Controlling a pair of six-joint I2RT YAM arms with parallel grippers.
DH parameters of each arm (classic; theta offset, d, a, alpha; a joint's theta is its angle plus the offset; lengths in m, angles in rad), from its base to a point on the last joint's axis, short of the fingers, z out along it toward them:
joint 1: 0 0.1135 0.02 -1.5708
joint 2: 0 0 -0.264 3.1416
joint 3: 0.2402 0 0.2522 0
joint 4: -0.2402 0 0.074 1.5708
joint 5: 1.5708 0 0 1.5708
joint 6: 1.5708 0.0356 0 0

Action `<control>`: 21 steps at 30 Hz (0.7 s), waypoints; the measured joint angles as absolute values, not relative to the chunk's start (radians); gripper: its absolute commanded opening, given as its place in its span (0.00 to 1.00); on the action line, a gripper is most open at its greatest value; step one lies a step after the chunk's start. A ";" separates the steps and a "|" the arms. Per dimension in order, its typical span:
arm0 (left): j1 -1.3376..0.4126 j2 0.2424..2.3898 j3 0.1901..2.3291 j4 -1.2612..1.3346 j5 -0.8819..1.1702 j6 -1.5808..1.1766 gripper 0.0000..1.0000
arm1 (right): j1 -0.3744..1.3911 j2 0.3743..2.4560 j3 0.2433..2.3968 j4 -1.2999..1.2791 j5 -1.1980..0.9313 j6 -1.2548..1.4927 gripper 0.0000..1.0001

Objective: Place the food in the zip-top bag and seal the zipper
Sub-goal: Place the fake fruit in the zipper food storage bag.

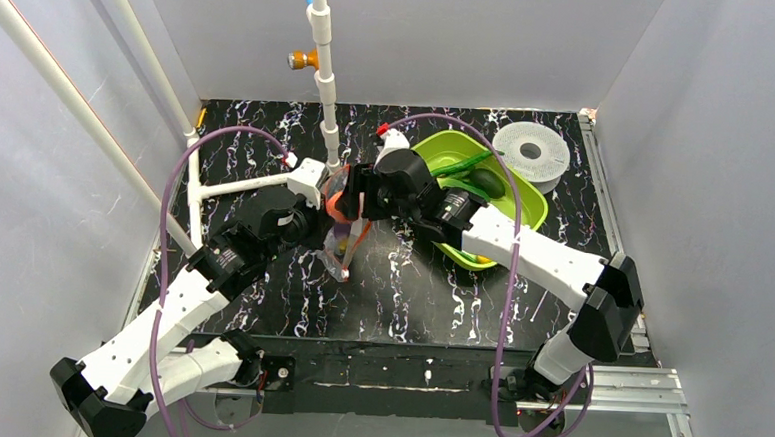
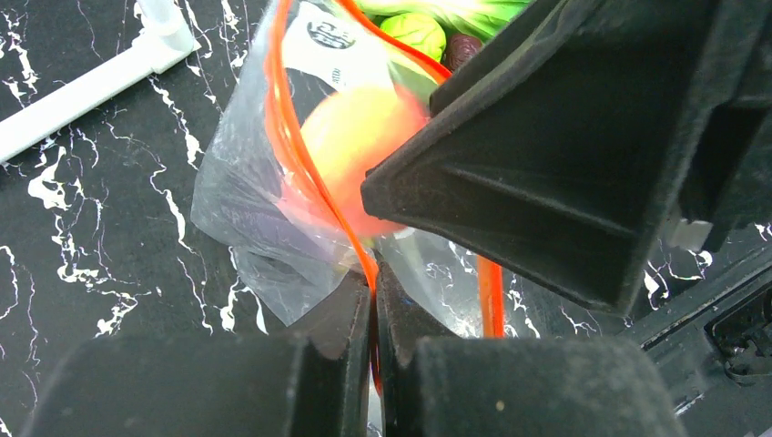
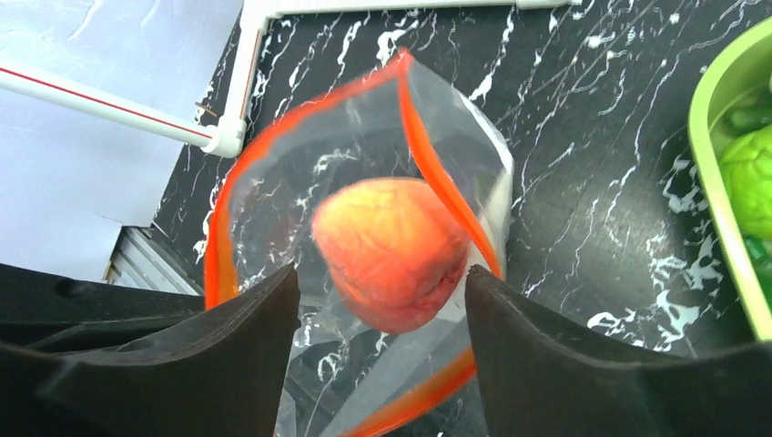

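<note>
Zip-top bag (image 1: pixel 342 241) is held up at the centre of the top view, between the two arms, above the black marbled worktop (image 1: pixel 289 293).

Left gripper (image 2: pixel 373 282): jaws fully closed, pinching the zipper (image 2: pixel 289 137) at one end of the mouth. The bag film is thin, clear and crinkled. The zipper is a narrow red-orange strip, bowed outward so that the mouth stands open as a long oval.

Fruit (image 3: pixel 391 250): rounded, glossy, yellow shading to red-orange. It sits within the zipper loop, directly below the right jaws and in line with them.

Right gripper (image 3: pixel 380 273): jaws spread wide to either side of the fruit, with a clear gap on the left side. Contact on the right side cannot be confirmed. Judgement: the fruit is released and not gripped.

Lime-green tray (image 1: pixel 530 201), right of centre, is smooth hard plastic. It holds the remaining food, including a dark green avocado and green pieces. The right arm is the nearer one to it.

White perforated disc (image 1: pixel 530 151) lies at upper right, just beside the tray.

Judgement: the coming move depends on the mouth staying open under the right jaws.
</note>
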State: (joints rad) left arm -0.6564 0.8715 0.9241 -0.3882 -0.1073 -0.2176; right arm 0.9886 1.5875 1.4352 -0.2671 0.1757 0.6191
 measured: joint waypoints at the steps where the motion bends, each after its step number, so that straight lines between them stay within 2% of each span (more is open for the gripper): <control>1: -0.657 0.871 0.924 -0.388 -0.107 -0.218 0.00 | 0.989 1.590 1.446 -0.269 0.178 0.617 0.86; 14: -0.656 0.871 0.924 -0.388 -0.108 -0.217 0.00 | 0.989 1.556 1.443 -0.328 0.222 0.589 0.87; 21: -0.657 0.872 0.924 -0.389 -0.108 -0.218 0.00 | 0.974 1.250 1.197 -0.358 0.376 0.543 0.94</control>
